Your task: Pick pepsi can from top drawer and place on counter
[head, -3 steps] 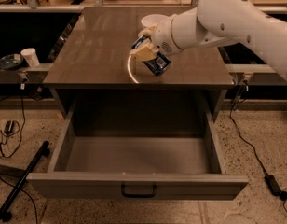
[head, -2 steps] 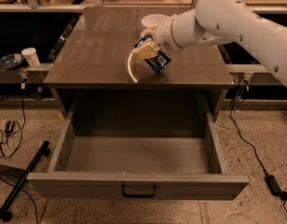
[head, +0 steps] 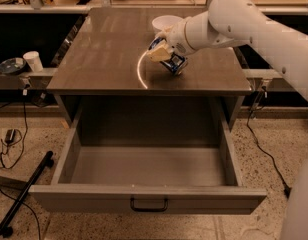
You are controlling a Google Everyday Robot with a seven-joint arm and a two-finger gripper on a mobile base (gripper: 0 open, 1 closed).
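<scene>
The top drawer is seen pulled fully out at the near side, its bare grey floor and walls in view. The pepsi can is held tilted at the right middle of the counter, with the gripper clasped around it. Whether the can touches the surface cannot be told. A white bowl is seen just beyond, its contents hidden.

No text is legible, even on the pepsi can (clasped in the end effector over the counter).
</scene>
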